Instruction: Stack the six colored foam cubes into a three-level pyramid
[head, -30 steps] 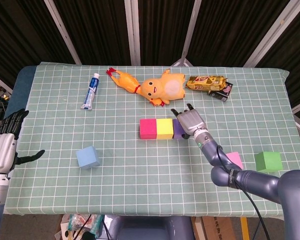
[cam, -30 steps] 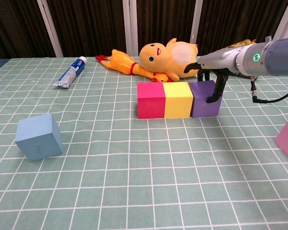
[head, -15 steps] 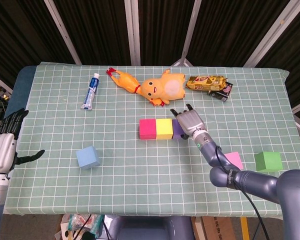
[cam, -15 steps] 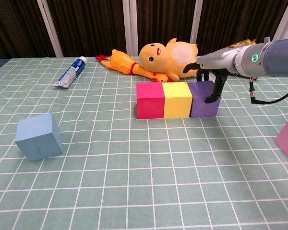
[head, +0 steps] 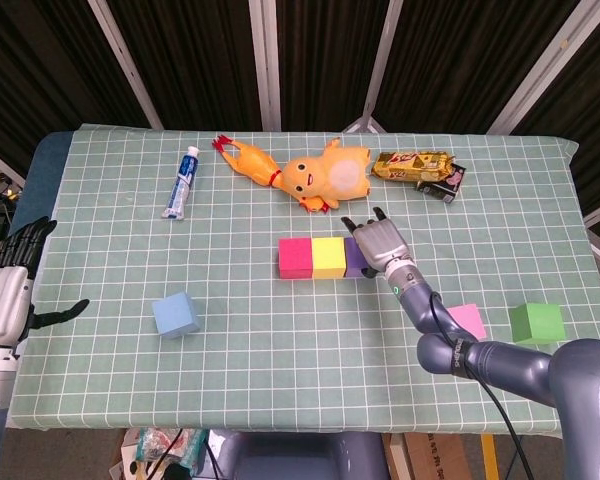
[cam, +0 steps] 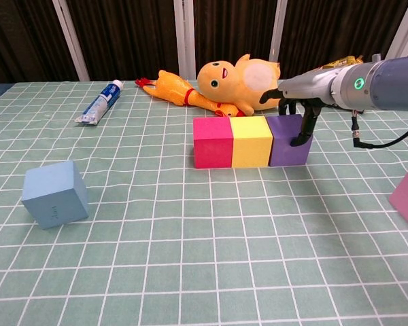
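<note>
Foam cubes: base row of three set, our right hand on its end.
Beside the yellow plush toy (cam: 241,83), magenta foam cube (cam: 213,141), yellow foam cube (cam: 251,140) and purple foam cube (cam: 287,139) touch in a line. Our right hand (head: 380,243) rests on the purple one, fingers draped down its outer side; whether it grips, we cannot tell. Lifting away carelessly could drag it and open a gap. Left hand (head: 8,290) hangs open, empty.

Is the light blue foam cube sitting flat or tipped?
Flat: the light blue foam cube is only turned, its edges skewed against the tablecloth grid.
</note>
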You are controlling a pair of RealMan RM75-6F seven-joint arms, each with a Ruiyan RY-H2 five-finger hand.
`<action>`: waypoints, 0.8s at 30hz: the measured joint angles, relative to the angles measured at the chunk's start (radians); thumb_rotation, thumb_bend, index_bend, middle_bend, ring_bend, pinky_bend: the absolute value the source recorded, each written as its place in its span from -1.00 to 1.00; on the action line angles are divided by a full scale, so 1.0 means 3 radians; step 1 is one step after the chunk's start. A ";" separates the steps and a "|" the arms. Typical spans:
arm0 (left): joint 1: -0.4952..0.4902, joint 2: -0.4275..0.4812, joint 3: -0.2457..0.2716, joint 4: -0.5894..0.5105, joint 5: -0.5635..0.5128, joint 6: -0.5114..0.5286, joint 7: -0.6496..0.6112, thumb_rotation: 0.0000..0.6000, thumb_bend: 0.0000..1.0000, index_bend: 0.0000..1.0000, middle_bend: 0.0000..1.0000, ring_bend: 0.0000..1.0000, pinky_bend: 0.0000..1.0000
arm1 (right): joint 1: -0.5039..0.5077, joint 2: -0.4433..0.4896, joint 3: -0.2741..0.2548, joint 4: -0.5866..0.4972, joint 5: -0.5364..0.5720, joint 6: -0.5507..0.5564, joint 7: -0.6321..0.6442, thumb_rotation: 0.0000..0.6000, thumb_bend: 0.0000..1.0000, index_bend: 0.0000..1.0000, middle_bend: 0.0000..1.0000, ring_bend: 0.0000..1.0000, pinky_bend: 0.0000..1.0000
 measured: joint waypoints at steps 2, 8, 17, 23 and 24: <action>0.0000 -0.0001 0.0001 0.0001 0.0002 -0.0001 0.0001 1.00 -0.78 -1.00 -0.96 -1.00 -0.96 | 0.0001 -0.0005 0.0002 0.0000 0.0006 0.0013 -0.0006 1.00 -0.45 -1.00 -0.29 -0.43 -1.00; 0.0003 0.0001 -0.0003 0.0001 -0.0002 0.0002 -0.0005 1.00 -0.78 -1.00 -0.96 -1.00 -0.96 | 0.0004 -0.0008 0.0011 -0.0020 0.0025 0.0038 -0.0021 1.00 -0.45 -1.00 -0.44 -0.43 -1.00; 0.0007 0.0006 -0.0009 -0.0003 0.0008 0.0012 -0.0011 1.00 -0.78 -1.00 -0.96 -1.00 -0.96 | 0.0019 -0.0014 -0.0004 -0.0050 0.0135 0.0053 -0.0084 1.00 -0.45 -1.00 -0.64 -0.50 -1.00; 0.0007 0.0008 -0.0007 -0.0003 0.0006 0.0004 -0.0016 1.00 -0.78 -1.00 -0.96 -1.00 -0.96 | 0.0026 0.0000 -0.0021 -0.0104 0.0214 0.0093 -0.0140 1.00 -0.45 -1.00 -0.77 -0.59 -1.00; 0.0007 0.0008 -0.0007 -0.0004 0.0007 0.0003 -0.0018 1.00 -0.78 -1.00 -0.96 -1.00 -0.96 | 0.0026 0.0006 -0.0024 -0.0118 0.0222 0.0104 -0.0149 1.00 -0.45 -1.00 -0.80 -0.61 -1.00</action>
